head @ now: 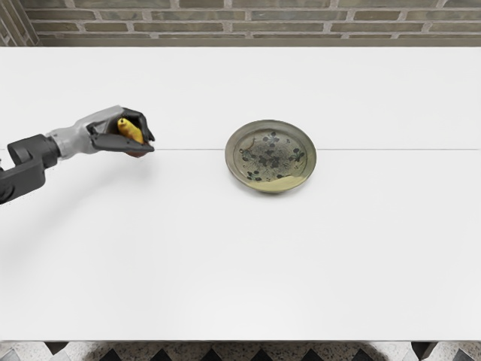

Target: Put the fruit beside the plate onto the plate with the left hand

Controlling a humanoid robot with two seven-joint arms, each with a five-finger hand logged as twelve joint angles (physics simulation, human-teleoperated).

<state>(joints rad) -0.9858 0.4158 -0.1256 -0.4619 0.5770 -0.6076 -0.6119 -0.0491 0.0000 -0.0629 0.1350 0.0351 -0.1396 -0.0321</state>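
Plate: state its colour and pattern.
Olive-green plate with a dark floral pattern inside; the head view shows it.

A wide white table (240, 263) fills nearly the whole view, with its far edge along the top and its near edge along the bottom. A thin dark line (376, 149) crosses its top from side to side. One round olive-green plate (234, 156) with a dark flower pattern sits flat on it, a little right of the middle, across that line.
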